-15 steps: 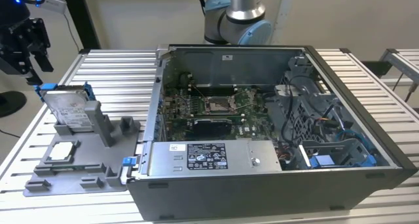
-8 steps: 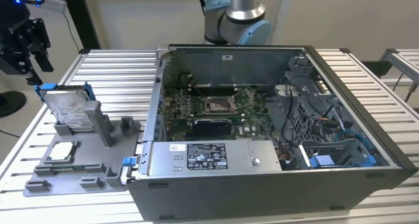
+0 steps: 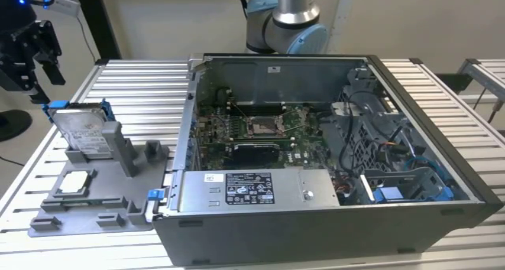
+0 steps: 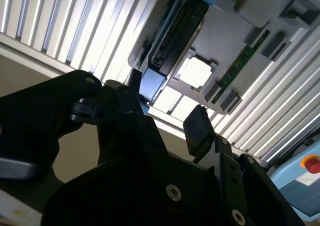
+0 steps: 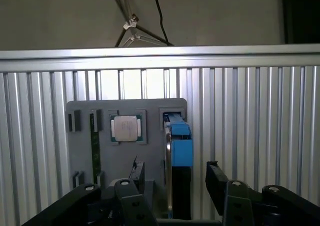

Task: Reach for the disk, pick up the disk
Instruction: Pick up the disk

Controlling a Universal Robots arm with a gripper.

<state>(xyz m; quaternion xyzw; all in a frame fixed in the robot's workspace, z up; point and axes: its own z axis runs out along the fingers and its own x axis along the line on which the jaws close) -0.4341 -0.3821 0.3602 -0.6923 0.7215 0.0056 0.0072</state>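
My black gripper (image 3: 46, 84) shows dark against a beige wall (image 3: 158, 22). The disk (image 3: 81, 130) has a silver-grey face with a white printed label, ringed by a bright blue frame. Its holder (image 3: 87, 205) is matte mid-grey, and the square chip (image 3: 75, 181) in it has a pale silver-white top. I see the table (image 3: 142, 87) striped with bright aluminium ribs and dark grooves. The computer case (image 3: 316, 234) is charcoal, with a green motherboard (image 3: 252, 128), a grey power supply (image 3: 252, 190) bearing a black-and-white label, and blue clips (image 3: 391, 194). The arm (image 3: 288, 22) is silver with pale blue caps. In the second wrist view, a red button (image 4: 311, 163) tops a light blue box (image 4: 300, 181).
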